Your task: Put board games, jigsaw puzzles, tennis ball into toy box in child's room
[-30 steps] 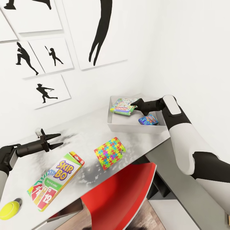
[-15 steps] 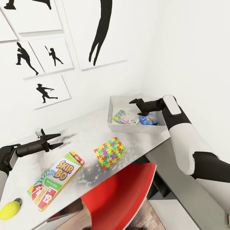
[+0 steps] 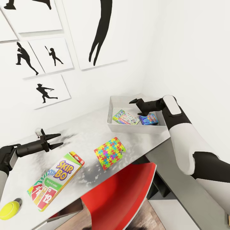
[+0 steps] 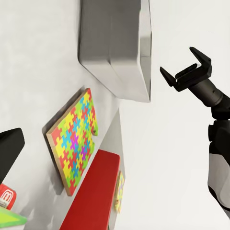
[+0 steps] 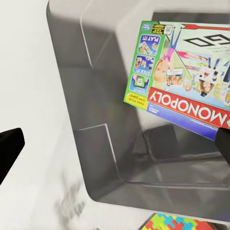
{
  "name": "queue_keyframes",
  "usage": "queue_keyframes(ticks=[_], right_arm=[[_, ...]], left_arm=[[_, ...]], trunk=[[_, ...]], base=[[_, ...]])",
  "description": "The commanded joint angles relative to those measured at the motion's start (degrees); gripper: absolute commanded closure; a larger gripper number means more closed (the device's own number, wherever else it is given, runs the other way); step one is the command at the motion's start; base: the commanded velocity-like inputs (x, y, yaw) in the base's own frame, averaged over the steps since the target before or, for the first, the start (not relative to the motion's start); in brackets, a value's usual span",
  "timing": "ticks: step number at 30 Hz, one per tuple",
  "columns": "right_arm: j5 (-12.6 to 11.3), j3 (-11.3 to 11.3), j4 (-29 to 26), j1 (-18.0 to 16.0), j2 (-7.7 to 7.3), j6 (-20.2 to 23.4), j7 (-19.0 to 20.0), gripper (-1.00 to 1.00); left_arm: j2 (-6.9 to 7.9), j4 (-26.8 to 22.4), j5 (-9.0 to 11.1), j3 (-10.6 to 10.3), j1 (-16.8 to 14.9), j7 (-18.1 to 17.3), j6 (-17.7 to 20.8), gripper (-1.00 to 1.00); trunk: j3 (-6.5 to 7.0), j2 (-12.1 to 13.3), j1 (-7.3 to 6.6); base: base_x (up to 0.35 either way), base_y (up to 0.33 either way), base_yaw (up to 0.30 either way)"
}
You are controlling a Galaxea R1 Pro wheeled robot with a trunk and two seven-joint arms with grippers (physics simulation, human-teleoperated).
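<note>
— How do our arms sit?
— Our right gripper [image 3: 136, 106] hangs spread wide over the toy box [image 3: 111, 123] at the table's [image 3: 83, 131] far corner; our left gripper [image 3: 55, 140] gapes too.
— And the Monopoly game [image 3: 126, 118]?
— Flat inside the box.

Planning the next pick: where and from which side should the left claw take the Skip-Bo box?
The Skip-Bo box lies flat on the table, long axis diagonal. Likely best from above, across its narrow width near the middle, jaws on the two long edges. The open left claw hangs just beyond its far end.
</note>
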Motion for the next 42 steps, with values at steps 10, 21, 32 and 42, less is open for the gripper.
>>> queue_keyframes(ticks=[10,21,32,42], right_arm=[[-0.5,-0.3,-0.1,0.0,0.06,0.1,-0.7,-1.0],[-0.4,-0.4,-0.5,0.1,0.01,0.0,-0.7,-1.0],[-0.4,-0.4,-0.6,0.1,-0.02,0.0,-0.7,-1.0],[-0.4,-0.6,-0.6,0.3,0.04,-0.1,-0.7,-1.0]], left_arm=[[0.03,0.0,0.0,0.0,0.0,-0.3,0.6,-1.0],[0.06,0.0,0.0,0.0,0.0,-0.3,0.6,-1.0],[0.09,0.0,0.1,0.0,0.0,-0.4,0.6,-1.0],[0.82,0.0,0.2,0.2,0.0,-0.4,0.6,-1.0]], trunk=[[-0.09,-0.1,0.03],[-0.09,-0.1,0.03],[-0.09,-0.1,0.03],[0.39,-0.1,0.03]], base=[[0.0,0.0,0.0],[0.0,0.0,0.0],[0.0,0.0,0.0],[0.0,0.0,0.0]])
